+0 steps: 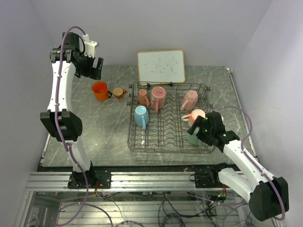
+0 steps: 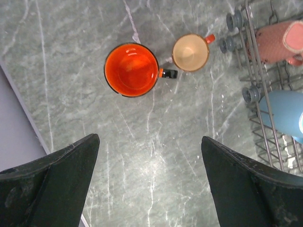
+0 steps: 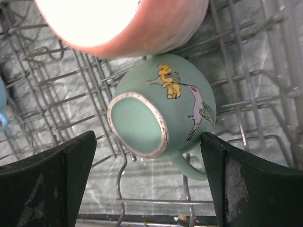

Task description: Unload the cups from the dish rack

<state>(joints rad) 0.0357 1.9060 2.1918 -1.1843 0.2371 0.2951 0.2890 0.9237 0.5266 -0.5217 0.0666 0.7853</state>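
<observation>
The dark wire dish rack (image 1: 168, 142) holds a light blue mug (image 1: 141, 116), several pink and peach mugs (image 1: 157, 97) and a mint green mug (image 1: 192, 138). A large orange mug (image 1: 100, 90) and a small orange mug (image 1: 119, 92) stand upright on the table left of the rack, also in the left wrist view (image 2: 131, 69) (image 2: 190, 52). My left gripper (image 2: 149, 175) is open and empty, high above the table near the orange mugs. My right gripper (image 3: 149, 175) is open just above the mint green mug (image 3: 161, 109), which lies bottom-up in the rack in front of a peach mug (image 3: 128, 21).
A white framed board (image 1: 161, 66) leans at the back behind the rack. The rack's left edge with the blue mug (image 2: 284, 113) and a pink mug (image 2: 279, 40) shows in the left wrist view. Grey walls close in both sides.
</observation>
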